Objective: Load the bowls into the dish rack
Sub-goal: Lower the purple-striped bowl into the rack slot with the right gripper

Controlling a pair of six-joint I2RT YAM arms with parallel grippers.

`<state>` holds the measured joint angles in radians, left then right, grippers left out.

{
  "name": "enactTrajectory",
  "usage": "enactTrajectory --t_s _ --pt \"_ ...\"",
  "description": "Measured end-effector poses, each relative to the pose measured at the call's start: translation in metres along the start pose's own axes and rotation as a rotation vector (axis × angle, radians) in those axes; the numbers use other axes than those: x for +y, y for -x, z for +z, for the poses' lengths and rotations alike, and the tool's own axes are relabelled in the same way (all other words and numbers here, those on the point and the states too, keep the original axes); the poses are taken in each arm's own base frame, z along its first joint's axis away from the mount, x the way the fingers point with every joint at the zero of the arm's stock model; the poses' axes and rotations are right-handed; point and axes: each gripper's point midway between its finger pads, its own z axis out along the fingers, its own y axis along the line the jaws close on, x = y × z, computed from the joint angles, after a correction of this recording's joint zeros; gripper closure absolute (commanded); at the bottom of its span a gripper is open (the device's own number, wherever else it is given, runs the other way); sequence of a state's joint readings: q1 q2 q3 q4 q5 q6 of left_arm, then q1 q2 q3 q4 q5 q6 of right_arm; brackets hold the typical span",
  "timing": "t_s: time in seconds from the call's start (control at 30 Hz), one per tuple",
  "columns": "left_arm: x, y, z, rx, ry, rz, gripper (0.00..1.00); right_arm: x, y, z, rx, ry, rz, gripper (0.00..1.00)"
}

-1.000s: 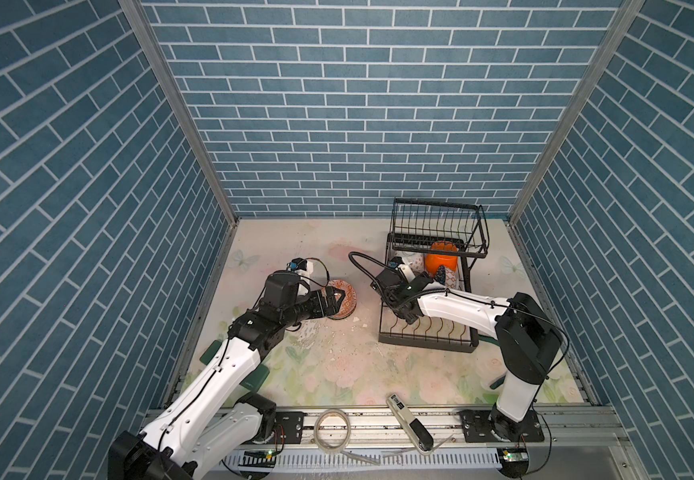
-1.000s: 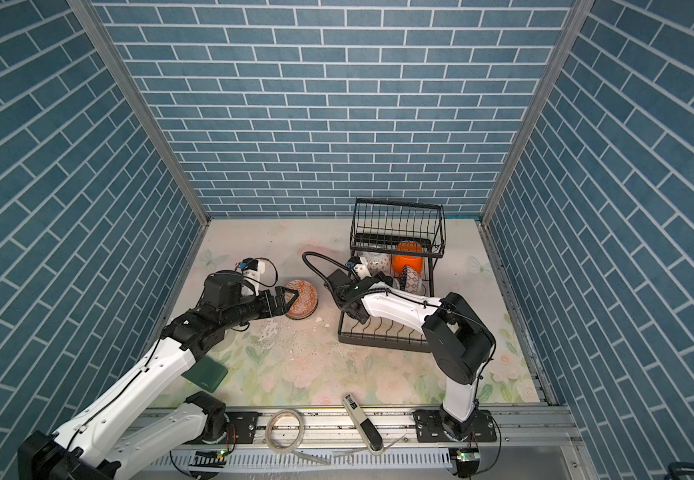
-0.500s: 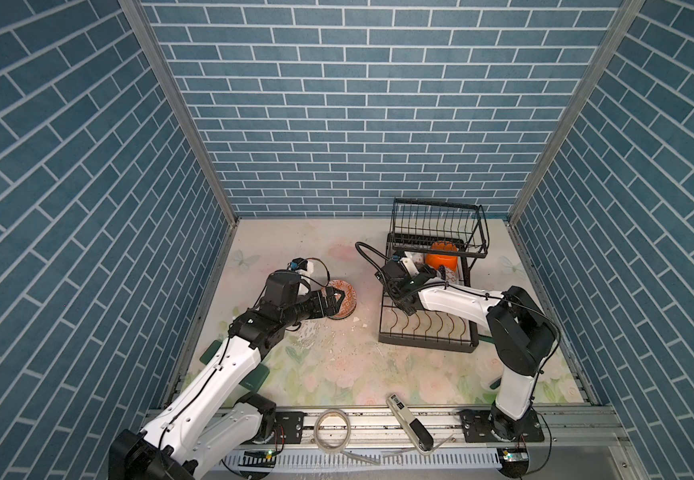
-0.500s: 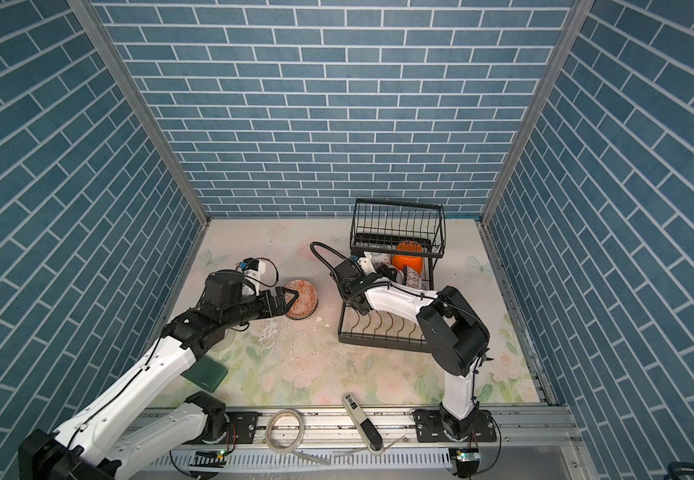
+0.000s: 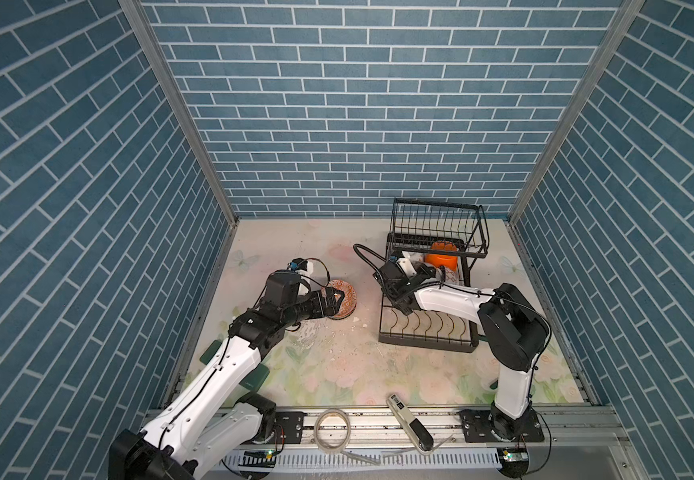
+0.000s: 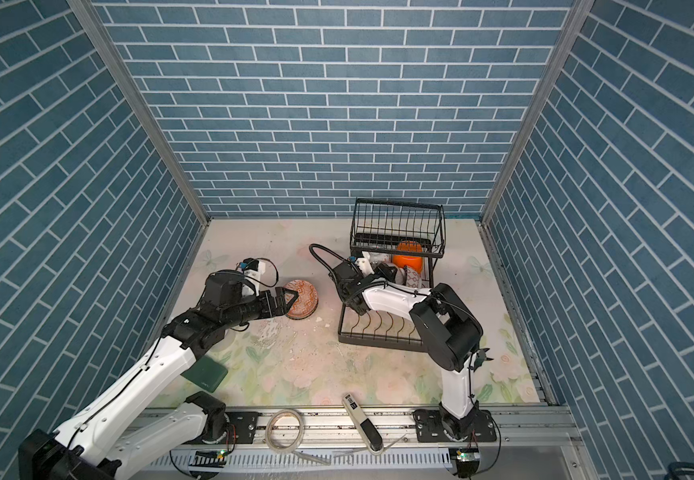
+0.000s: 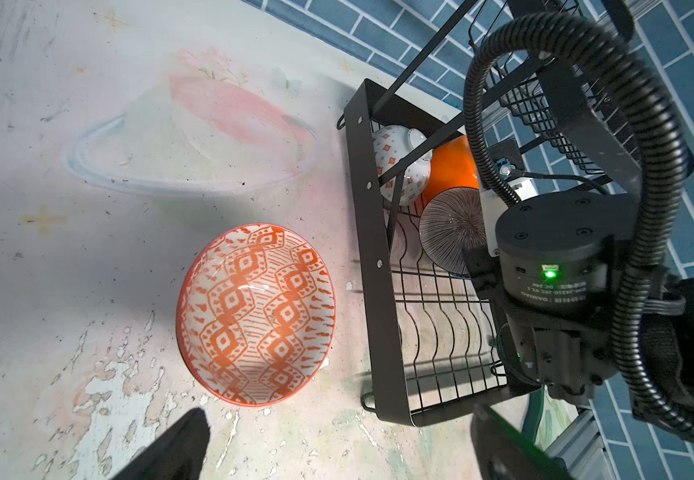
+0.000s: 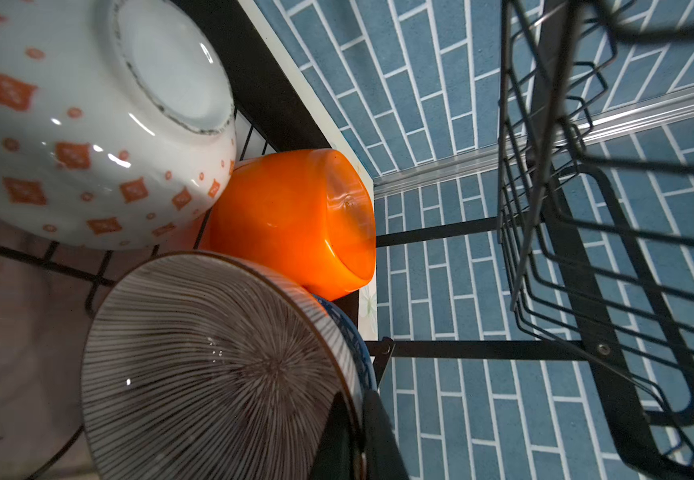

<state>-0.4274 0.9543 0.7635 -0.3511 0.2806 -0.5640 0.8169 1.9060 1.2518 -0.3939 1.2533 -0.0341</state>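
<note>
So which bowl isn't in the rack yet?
The red-patterned bowl on the table by the open left gripper; the others are inside the rack.

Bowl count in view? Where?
5. Red-patterned bowl on the table beside the dish rack; in its lower tier: white diamond-print bowl, orange plastic bowl, striped bowl, blue bowl behind it. More may be hidden.

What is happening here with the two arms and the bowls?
The right gripper is shut on the rim of a striped bowl in the lower tier of the dish rack, beside an orange bowl and a white bowl. The left gripper, open, hovers at a red-patterned bowl on the table.
</note>
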Motion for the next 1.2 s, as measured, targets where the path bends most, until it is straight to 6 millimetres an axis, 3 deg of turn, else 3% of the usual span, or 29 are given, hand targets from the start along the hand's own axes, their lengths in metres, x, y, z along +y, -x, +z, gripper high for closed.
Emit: enactTrajectory --t_s 0.47,1.2 --pt "0.002 -0.002 0.000 0.007 0.009 -0.002 0.00 0.004 0.000 0.007 0.017 -0.043 -0.019 1.00" --pt "0.004 -0.004 0.001 0.010 0.014 -0.004 0.00 0.013 0.012 0.004 0.044 0.030 -0.059 1.00"
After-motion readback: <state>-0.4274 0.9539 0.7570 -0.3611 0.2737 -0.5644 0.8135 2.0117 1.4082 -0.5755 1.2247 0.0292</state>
